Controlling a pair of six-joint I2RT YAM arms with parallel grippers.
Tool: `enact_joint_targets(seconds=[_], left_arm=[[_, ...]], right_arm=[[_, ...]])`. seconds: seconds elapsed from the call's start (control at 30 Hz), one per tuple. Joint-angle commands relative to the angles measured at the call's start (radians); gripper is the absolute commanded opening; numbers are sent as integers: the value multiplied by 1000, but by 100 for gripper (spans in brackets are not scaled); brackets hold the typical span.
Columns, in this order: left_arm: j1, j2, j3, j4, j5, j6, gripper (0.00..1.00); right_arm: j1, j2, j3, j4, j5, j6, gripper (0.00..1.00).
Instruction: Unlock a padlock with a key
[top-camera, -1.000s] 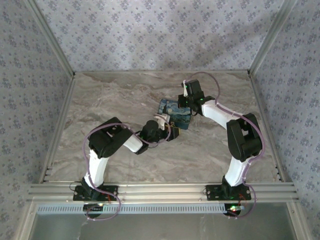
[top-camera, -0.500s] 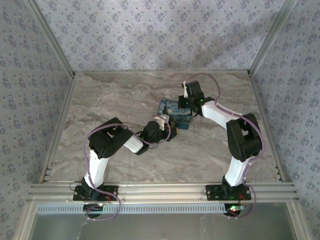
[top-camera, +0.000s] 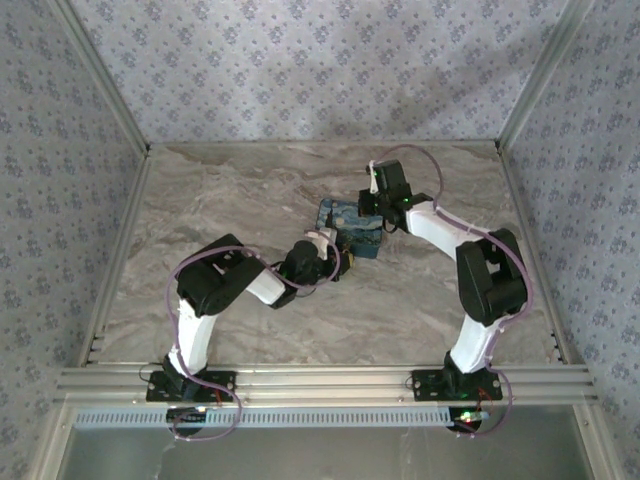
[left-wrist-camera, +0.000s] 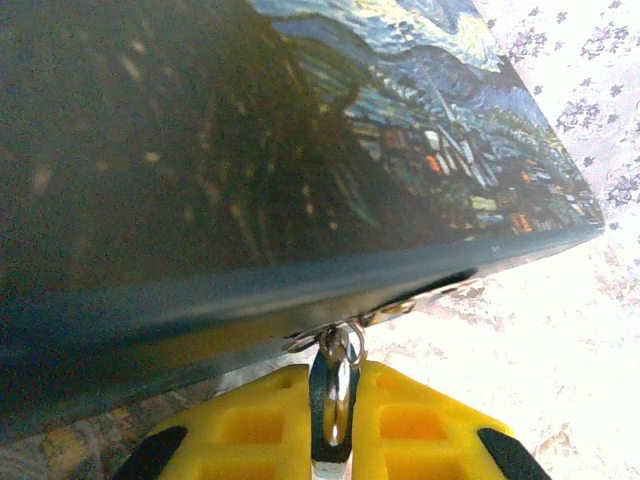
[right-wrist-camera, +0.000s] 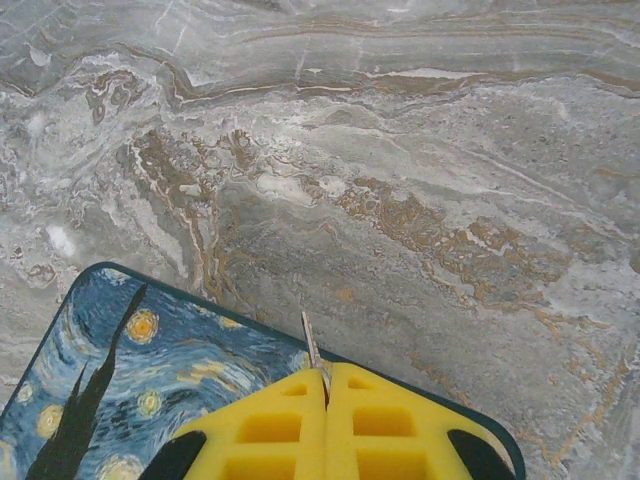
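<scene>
Left wrist: left hand (left-wrist-camera: 336, 400) pinches padlock (left-wrist-camera: 339, 348); right hand (right-wrist-camera: 327, 370) pinches key (right-wrist-camera: 310, 338).

Box (top-camera: 338, 214) ctr of table (top-camera: 220, 190) (room L/R)

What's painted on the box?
The box has a swirly blue night sky with yellow stars, clearest in the right wrist view.

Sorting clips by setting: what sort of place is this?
Probably a lab test booth, not a home: two robot arms bolted to a metal rail, a marble-look table, and patterned wall panels closing it in.
</scene>
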Motion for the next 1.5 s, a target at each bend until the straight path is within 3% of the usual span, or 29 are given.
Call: enact_joint_targets(seconds=[0.0,0.4,0.7,1.27,1.47], left_arm=[[24,-3,-27,-163,21,14,0],[68,-90,7,-332,195,5,0],[80,-89,77,-458,290,8,0],[84,-74,50,-405,335,-53,0],[100,-58,46,-323,376,-140,0]], right_arm=[[-11,-66,-9,-7,-2,12,0],[-61,-202,-159,-139,119,89,0],[-33,-119,-176,-191,142,186,0],[-20,136,105,-136,33,132,0],[-27,154,141,-148,19,89,0]])
